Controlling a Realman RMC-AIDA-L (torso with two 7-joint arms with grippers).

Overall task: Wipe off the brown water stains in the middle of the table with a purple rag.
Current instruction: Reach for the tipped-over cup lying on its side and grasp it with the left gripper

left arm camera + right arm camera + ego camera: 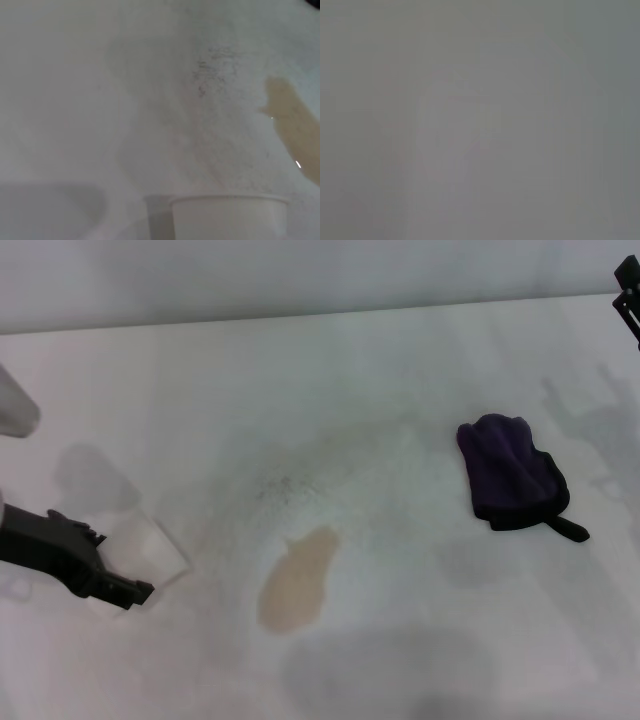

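The brown water stains (300, 580) are one tan elongated blotch on the white table (380, 370), a little left of centre; part of it shows in the left wrist view (295, 130). The purple rag (510, 470) lies bunched to the right of the stain, its black tab pointing to the front right. My left gripper (115, 560) is low at the left, open at a white paper cup (155, 545), left of the stain. My right gripper (630, 295) shows only partly at the far right edge, well beyond the rag. The right wrist view shows only plain grey.
The cup's rim (227, 217) fills the near part of the left wrist view. Dark speckles (280, 485) and faint grey smears mark the table beyond the stain. A grey rounded part (15, 405) shows at the left edge. A wall runs along the table's far edge.
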